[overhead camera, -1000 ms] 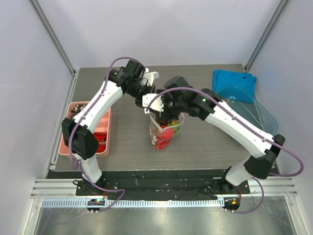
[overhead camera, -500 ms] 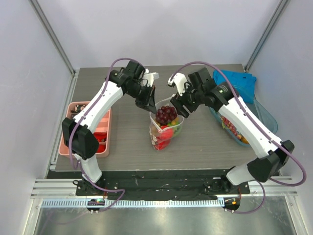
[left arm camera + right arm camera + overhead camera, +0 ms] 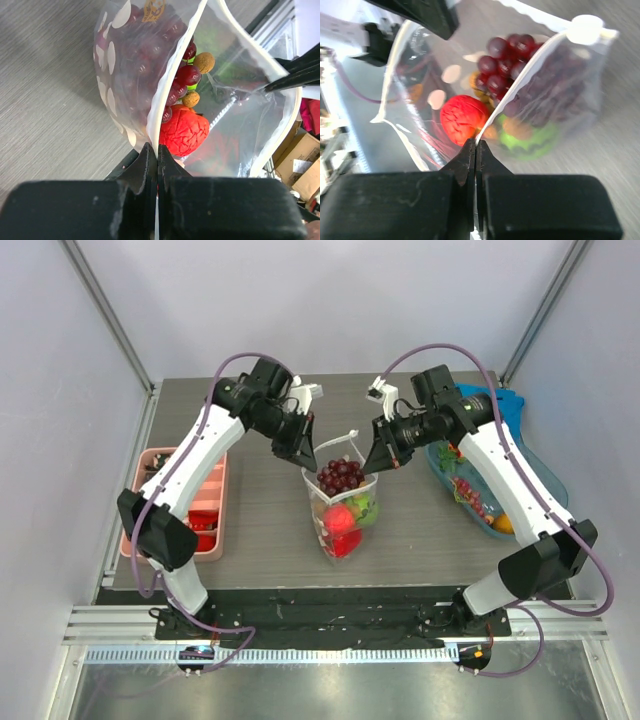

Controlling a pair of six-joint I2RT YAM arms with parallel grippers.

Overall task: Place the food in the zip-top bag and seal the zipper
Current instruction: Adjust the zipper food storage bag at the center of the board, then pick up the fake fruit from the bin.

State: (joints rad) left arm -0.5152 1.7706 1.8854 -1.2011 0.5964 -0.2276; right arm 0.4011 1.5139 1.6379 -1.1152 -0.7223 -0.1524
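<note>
The zip-top bag (image 3: 340, 530) stands upright mid-table with its mouth open. Inside it, the food shows as a purple grape bunch (image 3: 340, 476) on top, a red piece (image 3: 343, 517) and a green piece (image 3: 364, 508). My left gripper (image 3: 298, 462) is shut on the left side of the bag's mouth. In the left wrist view it (image 3: 157, 147) pinches the white zipper (image 3: 167, 95), beside the grapes (image 3: 145, 55) and the red piece (image 3: 185, 130). My right gripper (image 3: 372, 466) is shut on the right side; in the right wrist view it (image 3: 476, 142) clamps the zipper (image 3: 520, 85).
A pink compartment tray (image 3: 150, 465) with red pieces sits at the left table edge. At the right stands a blue-tinted tub (image 3: 545, 490) holding more toy food (image 3: 475, 495), with a blue cloth (image 3: 480, 405) behind it.
My right gripper left the grape bunch in the bag, drew back to the right and shut on the bag's right rim. My left gripper kept its hold on the left rim.
</note>
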